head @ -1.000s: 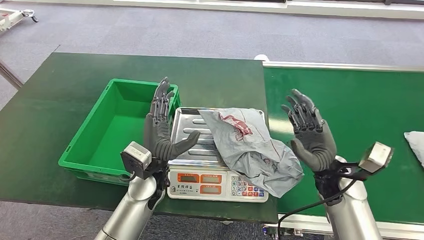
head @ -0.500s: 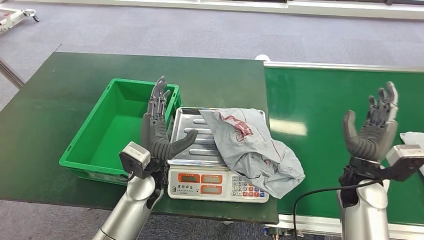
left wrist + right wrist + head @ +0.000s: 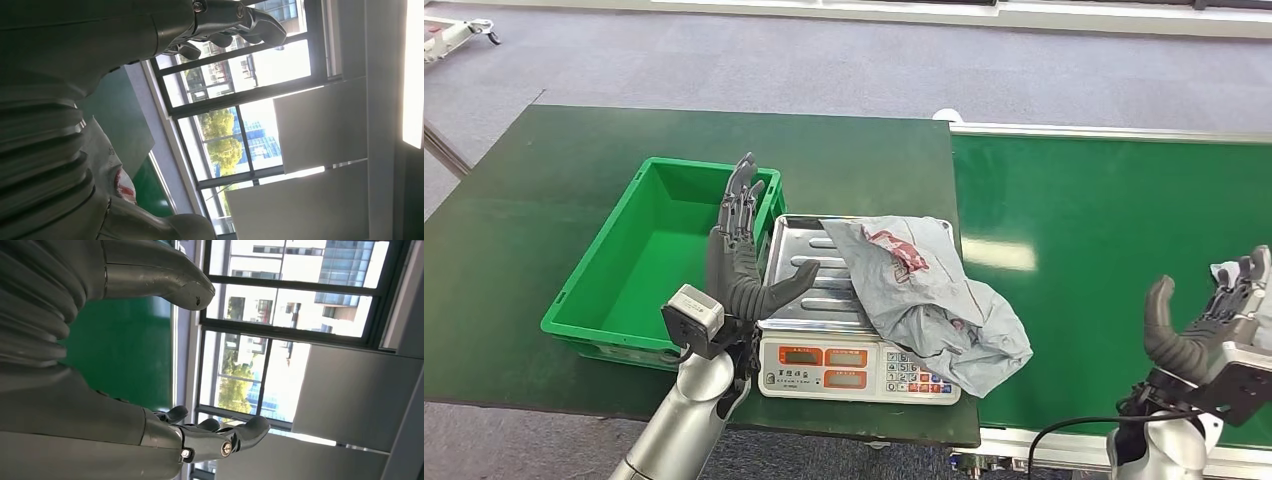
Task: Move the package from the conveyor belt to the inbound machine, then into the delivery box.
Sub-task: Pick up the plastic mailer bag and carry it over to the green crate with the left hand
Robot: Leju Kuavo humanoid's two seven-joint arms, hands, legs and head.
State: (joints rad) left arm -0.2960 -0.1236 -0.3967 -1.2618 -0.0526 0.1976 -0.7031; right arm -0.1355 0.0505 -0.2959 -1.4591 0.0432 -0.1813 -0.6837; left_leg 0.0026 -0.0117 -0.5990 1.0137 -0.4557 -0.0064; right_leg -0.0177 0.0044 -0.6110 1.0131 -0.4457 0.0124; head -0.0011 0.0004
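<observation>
both hands released: left hand (image 3: 742, 262) beside the package (image 3: 929, 300) on the scale (image 3: 844, 340); right hand (image 3: 1209, 325) probably over the belt (image 3: 1104, 230).

arms: silver, smooth, tube-shaped | left hand (image 3: 742, 262): dark grey, many-fingered, thick grey thumb, ribbed grey cover at the wrist | right hand (image 3: 1207, 325): same dark grey build, small silver screw at a finger hinge | wrist cameras: pale grey boxes on black brackets | cable: black, looping beside the right forearm
</observation>
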